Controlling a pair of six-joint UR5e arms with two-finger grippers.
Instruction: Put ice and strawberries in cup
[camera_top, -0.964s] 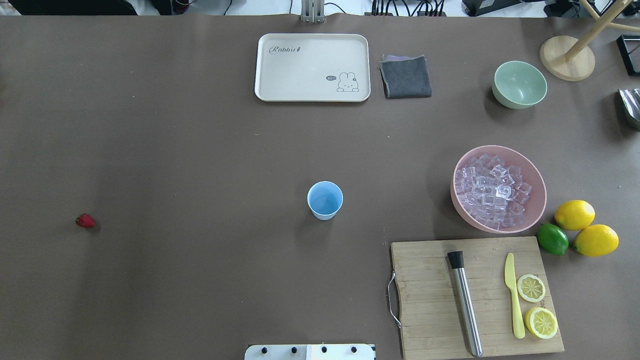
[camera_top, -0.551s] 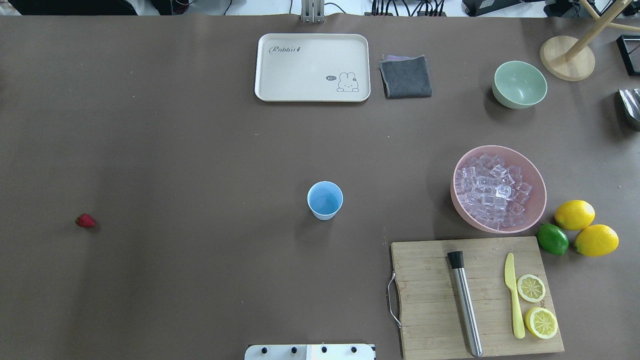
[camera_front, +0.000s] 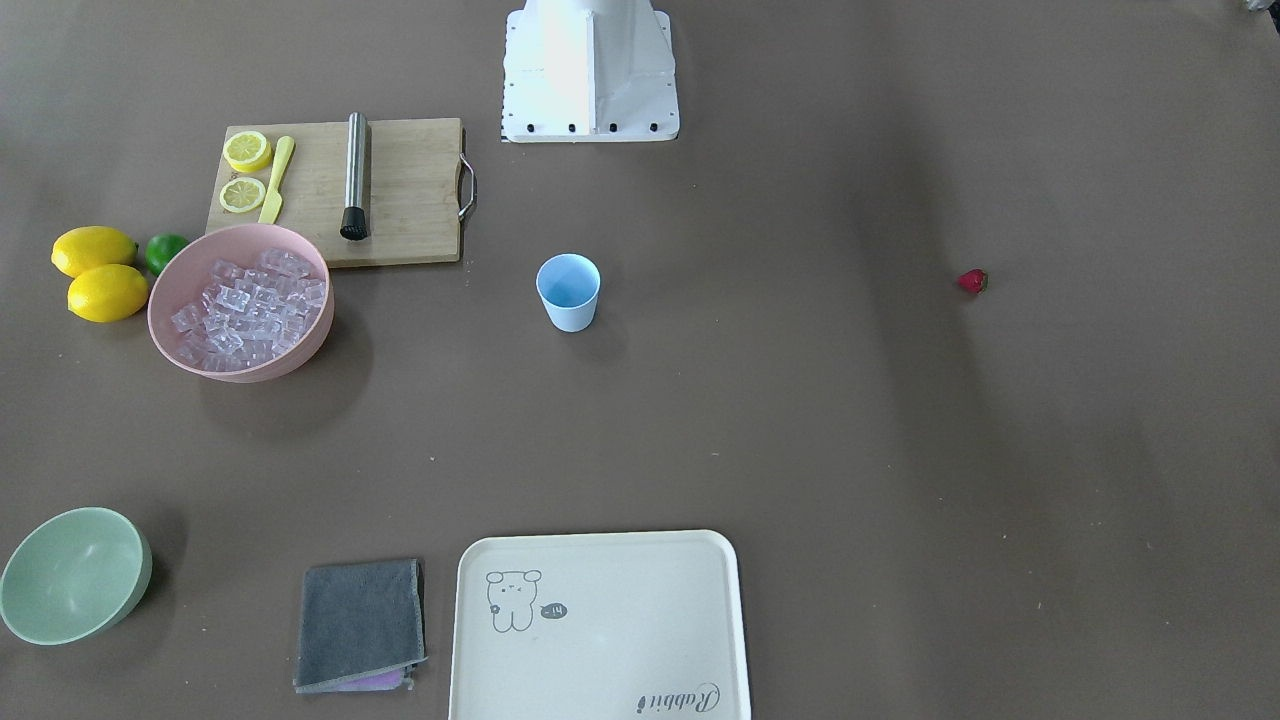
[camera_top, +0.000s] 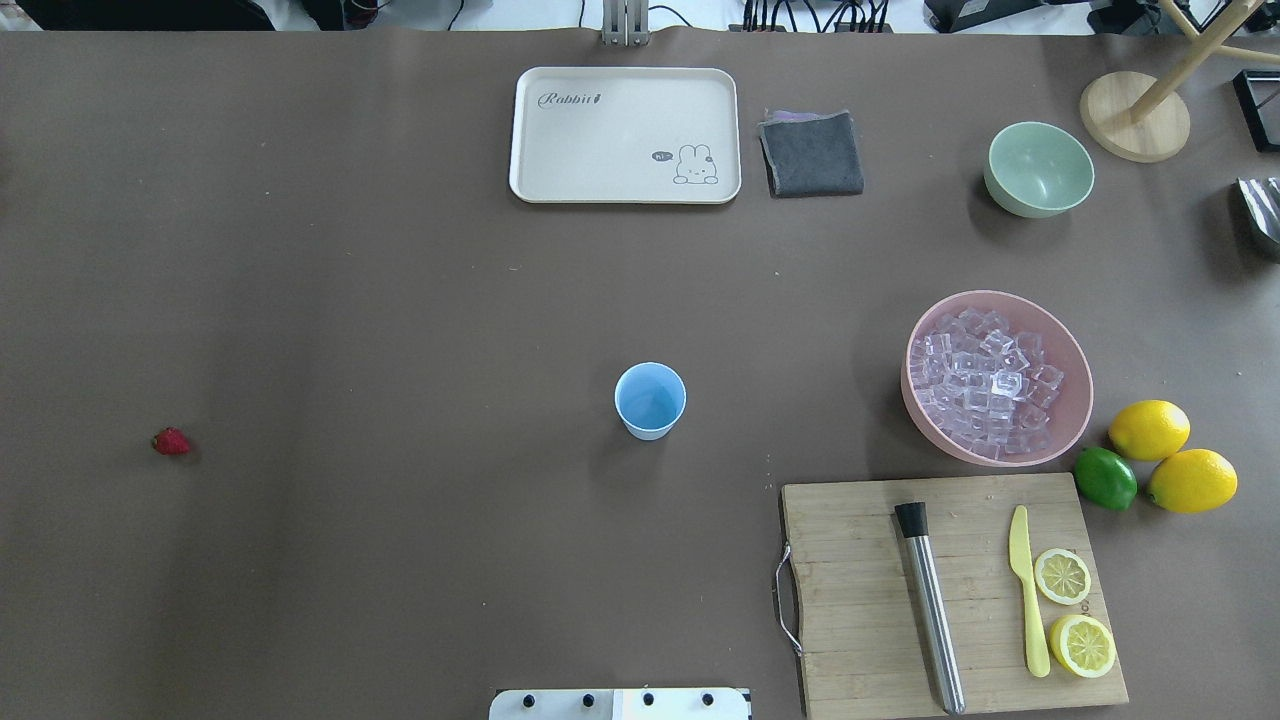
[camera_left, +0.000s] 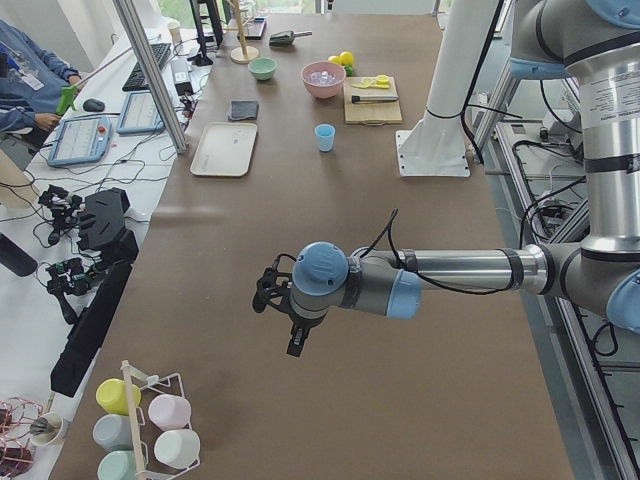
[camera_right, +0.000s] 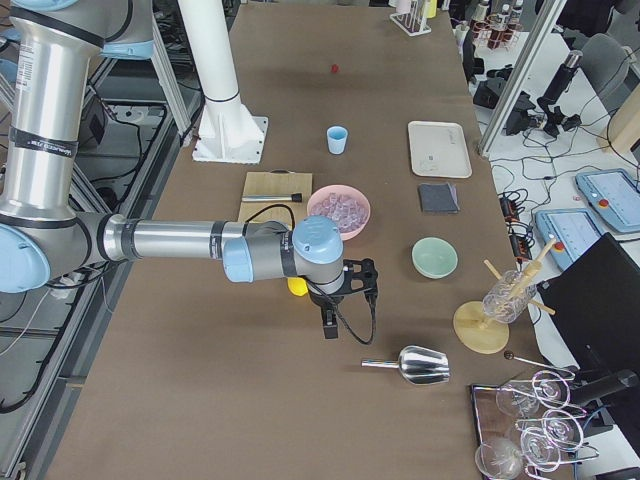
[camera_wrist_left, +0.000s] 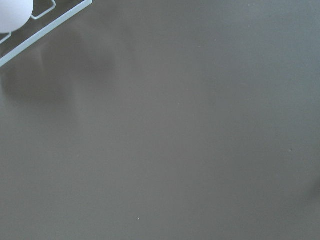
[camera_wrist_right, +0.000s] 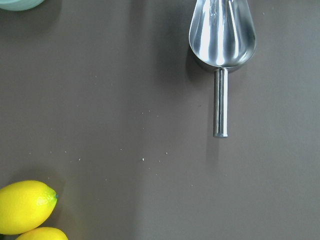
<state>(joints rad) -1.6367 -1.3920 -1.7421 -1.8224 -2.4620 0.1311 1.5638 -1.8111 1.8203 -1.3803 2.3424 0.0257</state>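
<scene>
The light-blue cup (camera_top: 650, 400) stands upright and empty at the table's middle; it also shows in the front view (camera_front: 568, 291). The ice (camera_top: 985, 380) is a heap of clear cubes in the large pink bowl (camera_top: 1072, 345). One small red strawberry (camera_top: 171, 441) lies alone at the far left of the overhead view; it also shows in the front view (camera_front: 972, 281). My left gripper (camera_left: 281, 320) hangs over bare table, far from the strawberry. My right gripper (camera_right: 345, 300) hangs near a metal scoop (camera_wrist_right: 222, 37). I cannot tell whether either gripper is open or shut.
A cutting board (camera_top: 860, 590) bears a muddler, a yellow knife and two lemon halves. Two lemons (camera_top: 1148, 429) and a lime (camera_top: 1105, 478) lie beside the pink bowl. A cream tray (camera_top: 625, 135), grey cloth (camera_top: 811, 153) and pale green bowl (camera_top: 1038, 168) stand at the back.
</scene>
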